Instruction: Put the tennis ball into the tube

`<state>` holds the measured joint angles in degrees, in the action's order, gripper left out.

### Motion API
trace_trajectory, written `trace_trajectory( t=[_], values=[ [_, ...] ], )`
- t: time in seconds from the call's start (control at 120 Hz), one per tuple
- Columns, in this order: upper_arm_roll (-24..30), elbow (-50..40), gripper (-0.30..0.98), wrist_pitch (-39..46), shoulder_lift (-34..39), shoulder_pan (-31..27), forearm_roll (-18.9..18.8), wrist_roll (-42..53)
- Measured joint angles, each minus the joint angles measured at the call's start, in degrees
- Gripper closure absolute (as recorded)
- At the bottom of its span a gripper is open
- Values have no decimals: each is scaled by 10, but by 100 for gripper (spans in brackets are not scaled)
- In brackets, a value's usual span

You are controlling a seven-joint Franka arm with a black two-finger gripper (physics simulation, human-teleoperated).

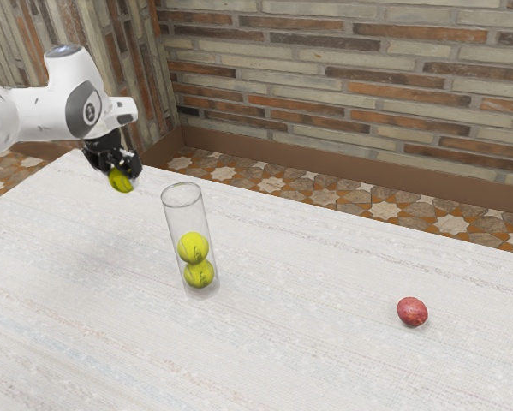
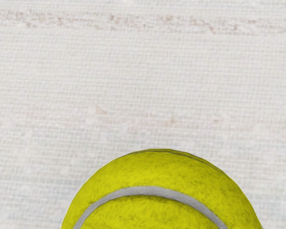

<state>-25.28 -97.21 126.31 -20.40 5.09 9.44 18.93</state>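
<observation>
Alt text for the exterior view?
A robot arm holds a tennis ball in its end effector above a white table. Farther toward the exterior view's right are a clear upright tube with two stacked balls, then a small red object.

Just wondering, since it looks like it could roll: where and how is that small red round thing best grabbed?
Probably across its middle, squeezed from opposite sides, coming from straight above: the red round thing curves away all round, has no handle and rests directly on the table.

The white arm (image 1: 42, 113) reaches in from the exterior view's left. Its black tool (image 1: 122, 175) (slightly tilted) points downward, clamped in a grip.
</observation>
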Motion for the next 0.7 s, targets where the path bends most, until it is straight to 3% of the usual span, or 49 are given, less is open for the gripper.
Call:
trace_trajectory(
  t=[0.117, 0.342, 0.408, 0.508, 0.7],
  values=[
    [3, 39, 59, -45, 34, 46, -4, -11],
    [-3, 31, 54, -126, 79, 132, -6, -36],
    [-3, 18, 53, -140, 88, 143, -6, -41],
    [-4, 13, 42, -155, 97, 149, -4, -47],
    [-3, -5, 41, -175, 140, 167, -14, -54]
  ],
)
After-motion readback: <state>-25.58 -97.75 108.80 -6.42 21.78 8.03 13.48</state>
